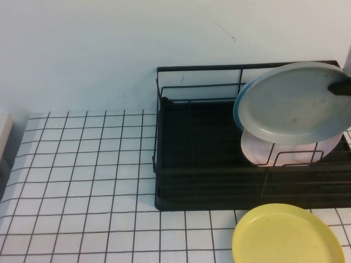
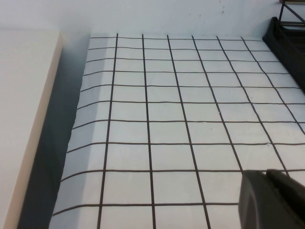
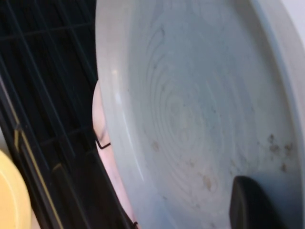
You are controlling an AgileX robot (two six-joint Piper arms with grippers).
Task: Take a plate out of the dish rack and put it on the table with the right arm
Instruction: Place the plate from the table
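The pale grey plate [image 1: 296,104] hangs tilted above the right end of the black wire dish rack [image 1: 192,137], lifted out of its loops. My right gripper [image 1: 341,87] is shut on the plate's right rim; only its black tip shows at the high view's right edge. In the right wrist view the plate [image 3: 190,105] fills the picture, and one black finger [image 3: 252,205] lies on its speckled face; the other finger is hidden behind it. My left gripper [image 2: 274,200] is shut and empty, low over the white grid table [image 2: 167,119], left of the rack.
A pale pink plate [image 1: 285,152] stands in the rack's loops under the grey plate. A yellow plate [image 1: 288,235] lies on the table [image 1: 82,181] in front of the rack. A beige block [image 2: 24,119] borders the table's left edge.
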